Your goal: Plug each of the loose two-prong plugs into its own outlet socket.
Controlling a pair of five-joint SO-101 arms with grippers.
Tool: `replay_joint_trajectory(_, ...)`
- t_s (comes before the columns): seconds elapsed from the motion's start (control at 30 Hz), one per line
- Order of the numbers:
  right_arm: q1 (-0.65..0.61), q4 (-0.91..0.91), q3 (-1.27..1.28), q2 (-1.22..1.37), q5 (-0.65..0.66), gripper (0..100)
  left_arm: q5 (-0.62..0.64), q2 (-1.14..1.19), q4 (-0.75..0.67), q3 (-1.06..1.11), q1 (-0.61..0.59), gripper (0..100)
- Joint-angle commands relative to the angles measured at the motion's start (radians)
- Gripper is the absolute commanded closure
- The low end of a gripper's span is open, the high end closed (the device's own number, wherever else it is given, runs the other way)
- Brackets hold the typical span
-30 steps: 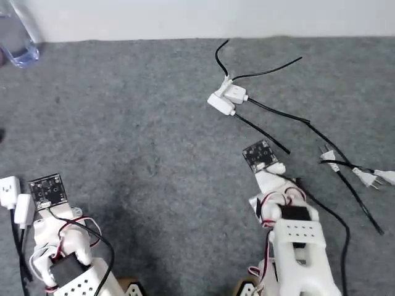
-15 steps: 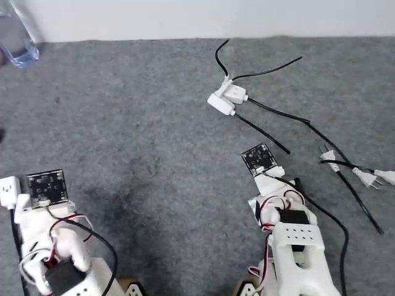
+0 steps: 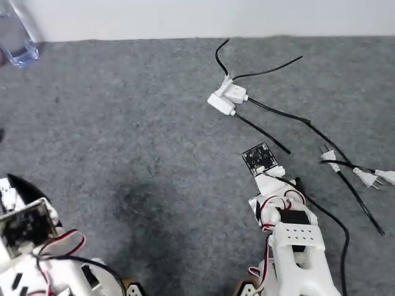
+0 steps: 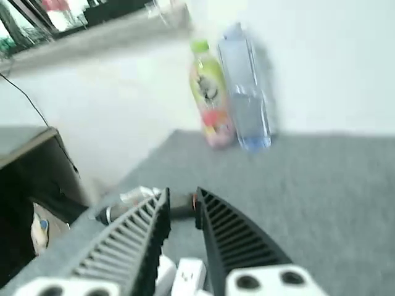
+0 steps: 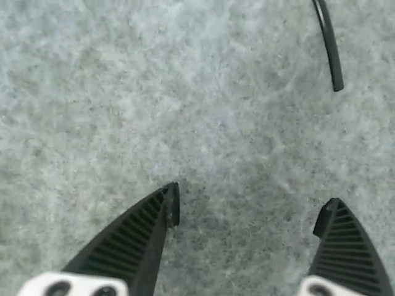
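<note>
- R gripper [image 5: 253, 194]: wide open, nothing in it. It points down over bare carpet [image 5: 123, 92], w/ jaws clear of everything.
- Cord end [image 5: 329, 52]: black, lies on carpet near R gripper, not touching it.
- R arm [image 3: 290, 237]: front of scene, right of centre. Its wrist board sits just beside a black cord [image 3: 265, 134].
- L gripper [image 4: 182, 200]: raised, aimed roughly level toward the wall. Its jaws are nearly closed; can't tell whether it has hold of anything.
- White blocks [image 4: 188, 274]: two, side by side, seen low in L wrist view. Held or lying on the carpet, can't tell.
- White piece [image 3: 6, 196]: at left edge in high view, just beside L arm [image 3: 37, 246].
- Sockets [image 3: 227, 95]: two white units touching each other, mid-scene toward the far wall, w/ black cords running off them.
- Plugs [image 3: 368, 179]: loose on carpet at far right, on cords, prongs bare. Another small white one sits near them. All are well apart from the sockets, none plugged in.
- Bottles [image 4: 244, 92]: one clear, one green-label, upright and touching, against the wall.
</note>
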Motion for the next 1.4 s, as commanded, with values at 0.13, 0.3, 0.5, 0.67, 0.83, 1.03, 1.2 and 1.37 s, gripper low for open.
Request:
replay_joint_trajectory(0.13,-0.008,-0.016,0.002,-0.019,-0.009,66.0,0.018,0.379,-0.101,-0.311,-0.075,92)
replay_joint_trajectory(0.3,-0.008,-0.016,0.002,-0.019,-0.009,66.0,-0.020,0.789,-0.014,-0.687,-0.077,92)
replay_joint_trajectory(0.5,-0.010,-0.016,0.002,-0.019,-0.009,66.0,-0.098,1.094,0.146,-1.040,-0.035,92)
replay_joint_trajectory(0.67,-0.010,-0.016,0.002,-0.019,-0.009,66.0,-0.267,1.243,0.313,-1.161,0.051,92)
replay_joint_trajectory(0.83,-0.010,-0.016,0.002,-0.019,-0.009,66.0,-0.451,1.347,0.456,-1.198,0.060,92)
replay_joint_trajectory(1.03,-0.010,-0.016,0.002,-0.019,-0.009,66.0,-0.664,1.499,0.568,-1.194,-0.018,92)
replay_joint_trajectory(1.2,-0.010,-0.016,0.002,-0.019,-0.009,66.0,-0.775,1.657,0.568,-1.196,-0.107,92)
replay_joint_trajectory(1.37,-0.010,-0.016,0.002,-0.019,-0.009,66.0,-0.779,1.807,0.568,-1.194,-0.146,92)
